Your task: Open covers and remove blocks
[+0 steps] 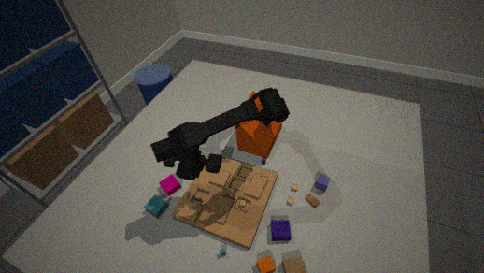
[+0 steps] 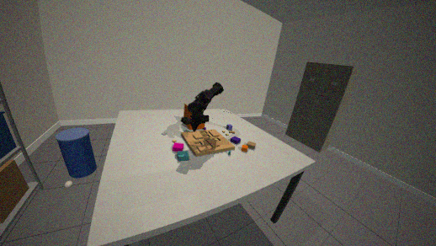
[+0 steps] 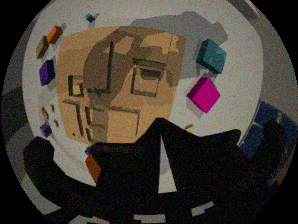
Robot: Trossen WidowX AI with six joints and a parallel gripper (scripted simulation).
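The white surface (image 1: 374, 140) (image 2: 168, 177) carries everything, with the black robot arm (image 1: 229, 122) (image 2: 203, 100) reaching over it. The wooden puzzle board (image 1: 238, 234) (image 2: 203, 152) (image 3: 125, 120) lies flat in front of the arm's orange base. The end effector (image 3: 158, 120) is clenched, its fingertips together near the board's edge. Next in size, a teal block (image 1: 156, 206) (image 2: 183, 156) (image 3: 211, 56), a magenta block (image 1: 170, 184) (image 2: 178, 147) (image 3: 204, 95) and a dark purple block (image 1: 280, 230) (image 2: 236, 140) (image 3: 47, 72) rest beside the board. Smallest, a tiny teal piece (image 1: 222, 251) (image 2: 229, 153) (image 3: 90, 18) lies near it.
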